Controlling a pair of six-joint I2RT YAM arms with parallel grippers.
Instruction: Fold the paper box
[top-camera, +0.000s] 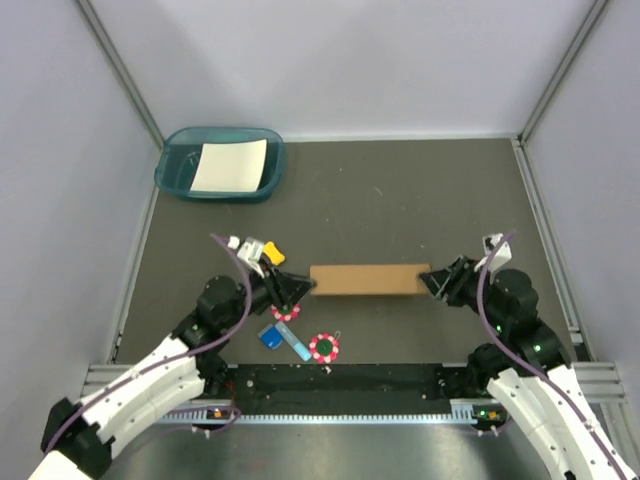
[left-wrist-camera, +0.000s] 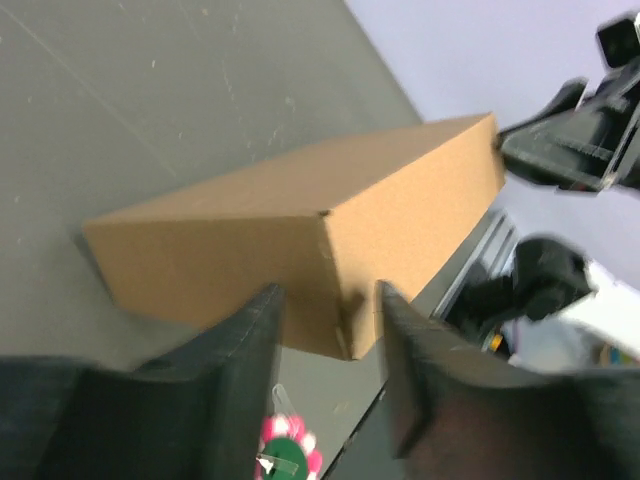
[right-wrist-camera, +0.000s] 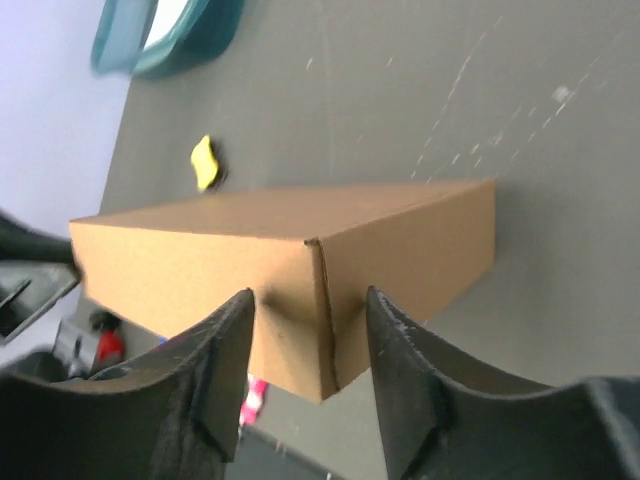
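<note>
Top external view: a dark grey table (top-camera: 400, 200) scored with pale scratches, closed in by plain pale walls on the left, right and far sides, with metal rails along its edges. At the far left corner sits a teal tray (top-camera: 170, 178) holding a white sheet (top-camera: 230, 165).

The paper box (top-camera: 365, 279) stands upright on its narrow side near the middle of the table, its long side running left to right, directly between the two arms. The left gripper (top-camera: 300, 287) points at its left end and the right gripper (top-camera: 432, 280) at its right end, each with its tips right at the cardboard. Both wrist views show the fingers spread apart, with a vertical corner edge of the box framed in the gap. Neither pair is clamped on anything, and firm contact with the end faces cannot be judged.

The box is plain brown cardboard, folded into a narrow, long closed shape with a smooth top, sharp edges and a thin seam down each end corner.

Just left of the box's left end lies a yellow piece (top-camera: 272, 252). Nearer the arm bases are a blue item (top-camera: 270, 337) and two red-and-white discs (top-camera: 324, 347).
</note>
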